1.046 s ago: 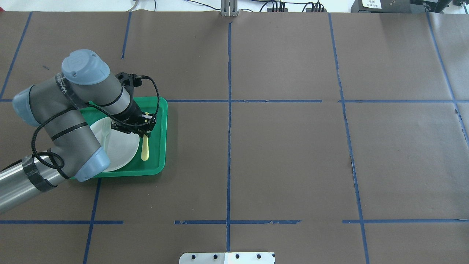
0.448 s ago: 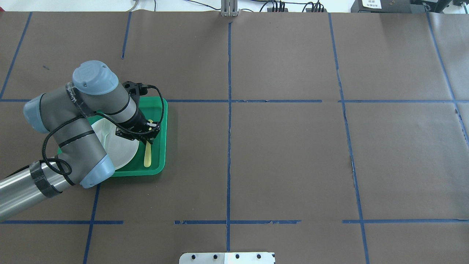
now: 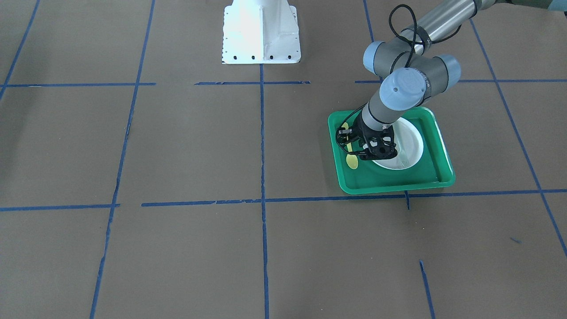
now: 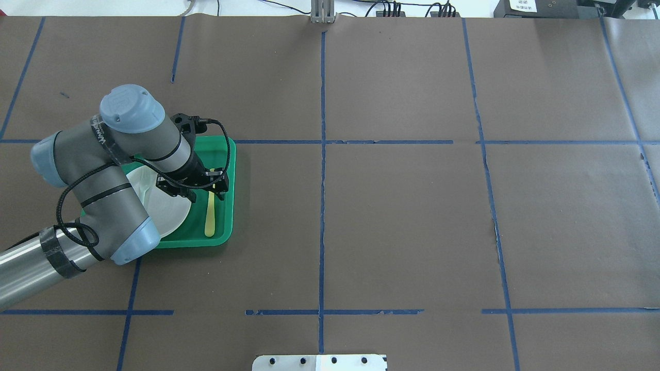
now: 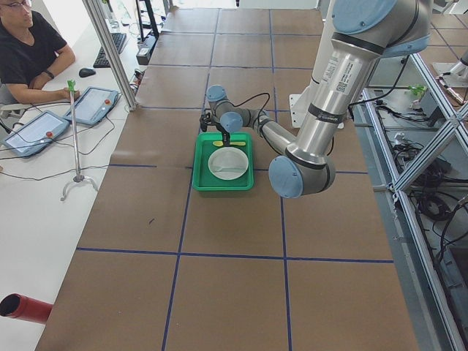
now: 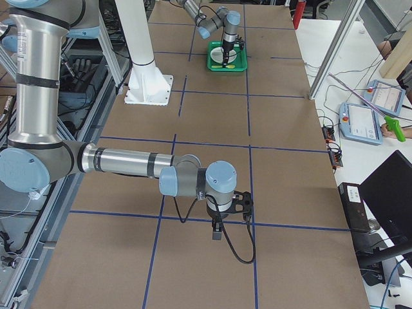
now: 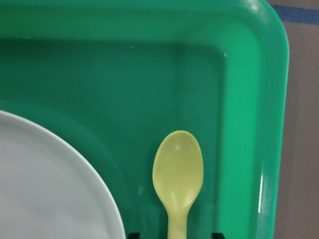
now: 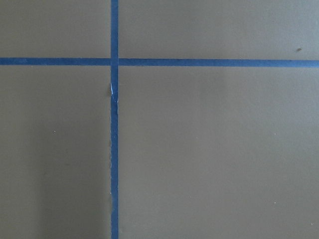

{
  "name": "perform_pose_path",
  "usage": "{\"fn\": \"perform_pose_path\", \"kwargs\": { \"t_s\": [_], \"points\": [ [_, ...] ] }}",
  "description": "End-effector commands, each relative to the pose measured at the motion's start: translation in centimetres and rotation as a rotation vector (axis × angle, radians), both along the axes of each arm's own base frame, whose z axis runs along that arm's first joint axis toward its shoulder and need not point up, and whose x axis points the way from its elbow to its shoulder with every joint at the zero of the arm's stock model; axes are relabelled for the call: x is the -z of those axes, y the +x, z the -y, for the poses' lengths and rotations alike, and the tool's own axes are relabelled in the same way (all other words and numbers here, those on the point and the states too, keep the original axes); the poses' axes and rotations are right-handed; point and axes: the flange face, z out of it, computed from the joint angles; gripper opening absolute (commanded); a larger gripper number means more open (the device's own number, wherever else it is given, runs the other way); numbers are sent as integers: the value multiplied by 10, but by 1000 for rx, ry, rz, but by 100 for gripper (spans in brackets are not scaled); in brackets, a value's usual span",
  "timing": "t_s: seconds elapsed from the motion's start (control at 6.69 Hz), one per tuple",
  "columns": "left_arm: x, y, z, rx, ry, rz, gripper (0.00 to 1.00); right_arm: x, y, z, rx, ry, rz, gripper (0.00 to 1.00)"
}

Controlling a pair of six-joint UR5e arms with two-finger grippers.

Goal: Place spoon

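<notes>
The small yellow spoon [image 4: 209, 215] lies flat on the floor of the green tray [image 4: 230, 154], just right of the white plate [image 4: 170, 214]. My left gripper [image 4: 206, 192] hangs low over the spoon's handle with its jaws open, one finger on each side of it. In the left wrist view the spoon's bowl [image 7: 178, 168] rests free on the tray beside the plate's rim [image 7: 45, 184]. The front-facing view shows the spoon [image 3: 352, 161] below the left gripper [image 3: 354, 151]. My right gripper [image 6: 219, 226] shows only in the exterior right view, empty above the table, so I cannot tell whether it is open or closed.
A pale fork [image 4: 148, 191] lies on the plate, partly under my left arm. The tray's raised rim [image 3: 390, 185] runs close to the spoon. Brown paper with blue tape lines [image 8: 114, 149] covers the table. An operator [image 5: 29, 51] sits at the far side.
The left gripper carried the spoon a little toward the tray's near side, then opened. The spoon now lies flat and free on the tray.
</notes>
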Motion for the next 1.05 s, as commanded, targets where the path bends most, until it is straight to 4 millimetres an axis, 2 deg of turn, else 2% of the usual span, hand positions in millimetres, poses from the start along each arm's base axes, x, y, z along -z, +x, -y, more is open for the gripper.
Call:
{"fn": "perform_pose_path", "kwargs": {
  "t_s": [0.0, 0.15, 0.3, 0.6, 0.75, 0.9],
  "points": [
    [2, -3, 1, 3, 3, -3, 100, 0, 0, 0, 0, 0, 0, 100],
    [9, -7, 1, 10, 11, -12, 100, 0, 0, 0, 0, 0, 0, 100],
    [28, -31, 10, 42, 34, -40, 100, 0, 0, 0, 0, 0, 0, 100],
    [73, -97, 21, 127, 72, -77, 100, 0, 0, 0, 0, 0, 0, 100],
    [99, -147, 33, 201, 102, -100, 100, 0, 0, 0, 0, 0, 0, 100],
    [117, -184, 33, 249, 143, -129, 100, 0, 0, 0, 0, 1, 0, 100]
  ]
}}
